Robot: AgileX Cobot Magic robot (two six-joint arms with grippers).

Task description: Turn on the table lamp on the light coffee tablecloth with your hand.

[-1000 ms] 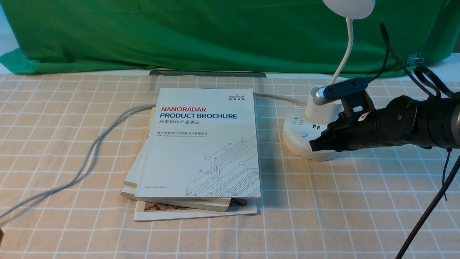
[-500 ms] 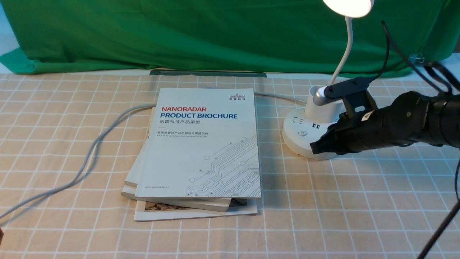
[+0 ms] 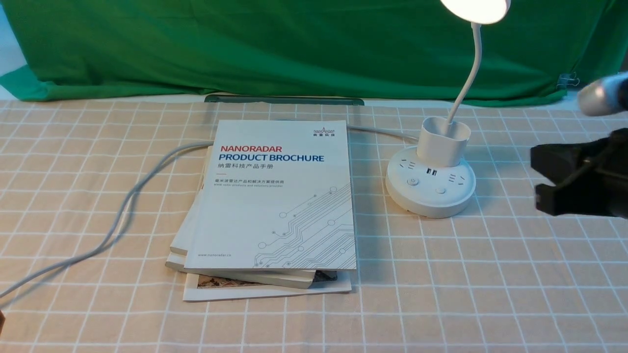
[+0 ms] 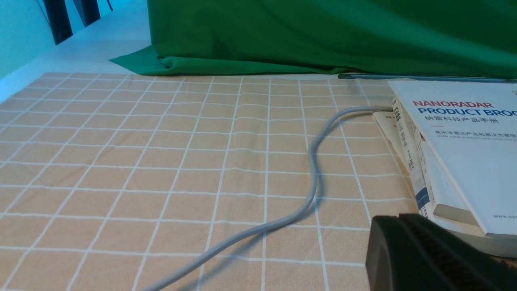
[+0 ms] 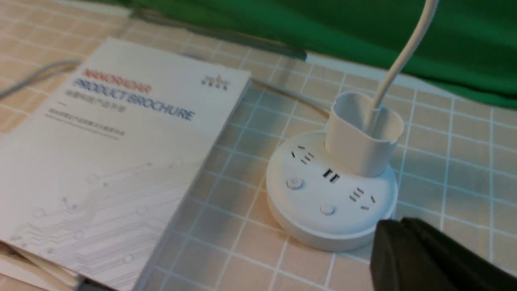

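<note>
Lamp (image 3: 430,189) lit, apart from right gripper (image 3: 540,180)

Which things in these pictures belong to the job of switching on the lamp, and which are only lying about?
Belong to the job:
- table lamp, its head glowing
- light coffee tablecloth under it
- right claw, clear of the lamp base
- grey cable, the lamp's power cord

Only lying about:
- stack of brochures
- green cloth
- left claw, idle near the brochures
</note>
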